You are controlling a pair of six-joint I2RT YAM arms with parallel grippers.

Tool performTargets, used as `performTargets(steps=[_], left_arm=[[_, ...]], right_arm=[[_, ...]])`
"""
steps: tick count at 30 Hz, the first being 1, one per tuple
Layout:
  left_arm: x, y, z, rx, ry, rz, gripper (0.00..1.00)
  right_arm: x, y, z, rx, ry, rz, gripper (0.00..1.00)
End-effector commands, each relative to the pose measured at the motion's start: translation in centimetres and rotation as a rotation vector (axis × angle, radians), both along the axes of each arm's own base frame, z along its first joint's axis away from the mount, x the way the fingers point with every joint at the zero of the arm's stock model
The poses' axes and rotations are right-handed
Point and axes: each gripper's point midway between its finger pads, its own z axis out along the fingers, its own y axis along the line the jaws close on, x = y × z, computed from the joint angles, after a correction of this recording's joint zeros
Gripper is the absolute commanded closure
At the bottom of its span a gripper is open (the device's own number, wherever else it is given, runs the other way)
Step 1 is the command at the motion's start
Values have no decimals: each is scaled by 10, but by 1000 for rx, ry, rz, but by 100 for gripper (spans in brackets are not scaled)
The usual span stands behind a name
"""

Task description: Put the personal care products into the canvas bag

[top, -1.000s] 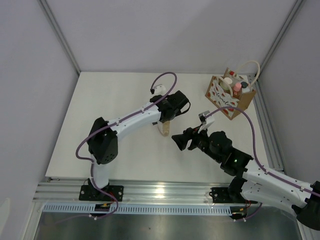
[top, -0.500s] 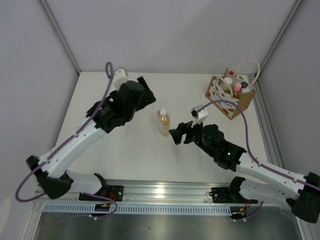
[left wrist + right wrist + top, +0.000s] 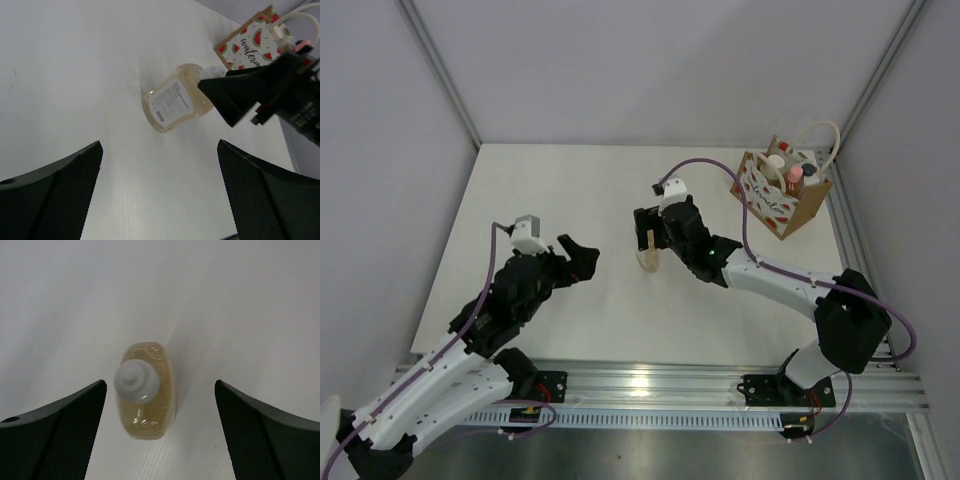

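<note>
One flask (image 3: 647, 258) upright on the table (image 3: 570, 190), between the spread fingers of the right gripper (image 3: 653, 232), poised over it without touching, left gripper (image 3: 578, 258) likewise wide open and empty, well off to the left, three bottles (image 3: 794, 178) standing in the bag (image 3: 760, 195) at the far right corner.

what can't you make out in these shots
- Flask label print: left wrist view, too small to read.
- Bag script: left wrist view, right end effector covers its end.
- Bottles in the bag: top view, walls hide their bodies.
- Flask: right wrist view, blurred.
</note>
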Motion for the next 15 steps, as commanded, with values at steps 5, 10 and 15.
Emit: performTargets(steps=[5, 10, 15], left_arm=[[-1, -13, 5, -89, -187, -89, 1], [4, -10, 1, -35, -157, -70, 1], [8, -2, -4, -17, -158, -26, 1]], right_arm=[[31, 1, -26, -60, -22, 16, 8], [30, 12, -44, -88, -26, 62, 11], [29, 17, -49, -83, -31, 54, 17]])
